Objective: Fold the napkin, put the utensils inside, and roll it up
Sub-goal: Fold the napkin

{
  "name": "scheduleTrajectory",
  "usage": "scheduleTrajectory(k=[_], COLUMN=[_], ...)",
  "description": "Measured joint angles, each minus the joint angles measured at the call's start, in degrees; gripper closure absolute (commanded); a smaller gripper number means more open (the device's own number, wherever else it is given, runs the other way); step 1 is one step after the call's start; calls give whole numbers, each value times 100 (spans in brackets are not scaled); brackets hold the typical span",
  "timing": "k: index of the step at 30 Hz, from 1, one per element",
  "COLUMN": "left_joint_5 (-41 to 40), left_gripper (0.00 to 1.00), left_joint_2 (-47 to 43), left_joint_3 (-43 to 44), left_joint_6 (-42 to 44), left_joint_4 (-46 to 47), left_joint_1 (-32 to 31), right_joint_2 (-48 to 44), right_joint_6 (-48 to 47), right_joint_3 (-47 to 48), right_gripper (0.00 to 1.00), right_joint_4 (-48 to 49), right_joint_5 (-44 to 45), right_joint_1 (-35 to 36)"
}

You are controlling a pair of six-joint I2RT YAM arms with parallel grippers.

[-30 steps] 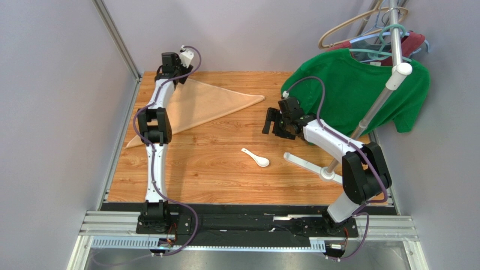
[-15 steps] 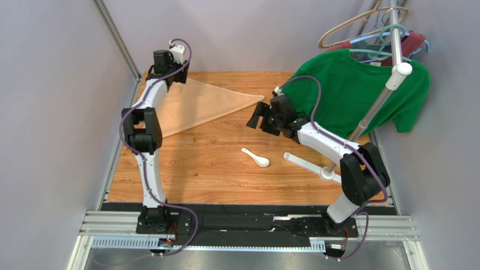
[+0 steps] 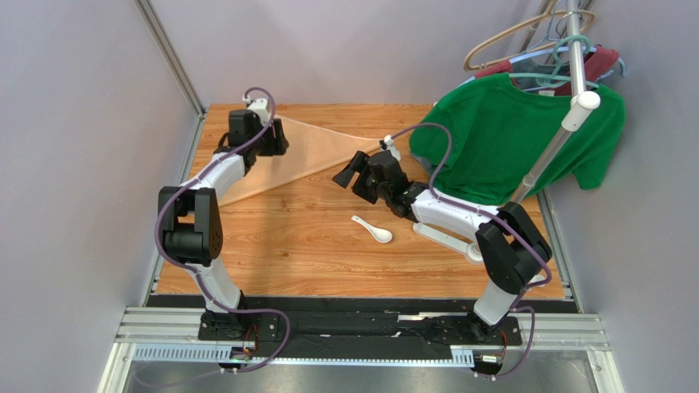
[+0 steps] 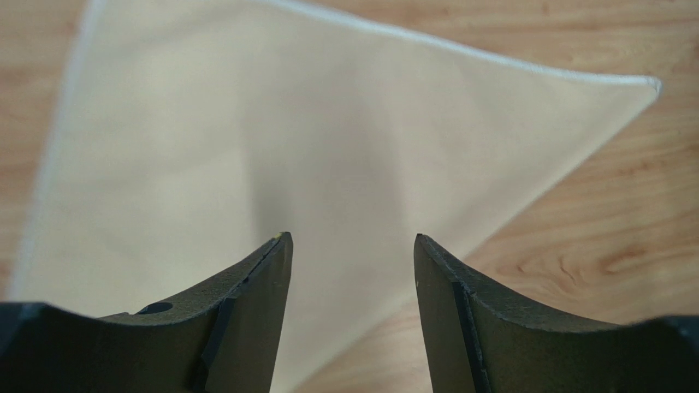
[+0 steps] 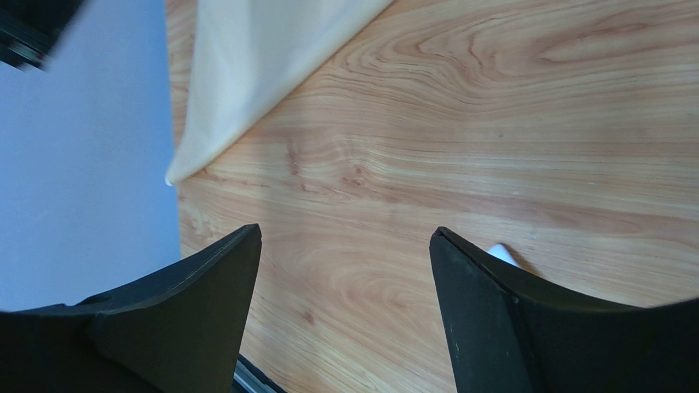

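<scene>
Peach-tan napkin [image 3: 320,149], white spoon [image 3: 374,230], green T-shirt [image 3: 509,139]

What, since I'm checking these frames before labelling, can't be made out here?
- Top view: the left arm covers the napkin's far-left part.
- Right wrist view: the spoon shows only as a white sliver behind the right pincer's finger.
- Left wrist view: the frame edge cuts off the napkin's near side.
- Top view: the green T-shirt hides most of a red garment.
</scene>
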Motion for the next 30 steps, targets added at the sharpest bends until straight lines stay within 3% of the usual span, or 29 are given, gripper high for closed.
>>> scheduleTrajectory(k=[6, 10, 18, 30], left_joint_5=[-107, -348, -302, 57], left_gripper=[36, 33, 33, 34], left_joint_2=[-748, -1812, -2986, -3147], left_joint_3=[-1126, -1152, -203, -662], left_joint_6=[-1045, -1346, -658, -544], left_joint_4=[-337, -1078, -2393, -2765], left_joint_1=[-260, -337, -337, -142], right_joint_2=[831, 1539, 2546, 3582], right_joint_6=[789, 1180, 1976, 3084], right_joint_3=[170, 623, 1670, 2461], right_gripper=[28, 30, 44, 50], right_joint_4=[610, 678, 896, 979], right_joint_5=[208, 380, 601, 896], right_joint_1=[90, 155, 238, 238])
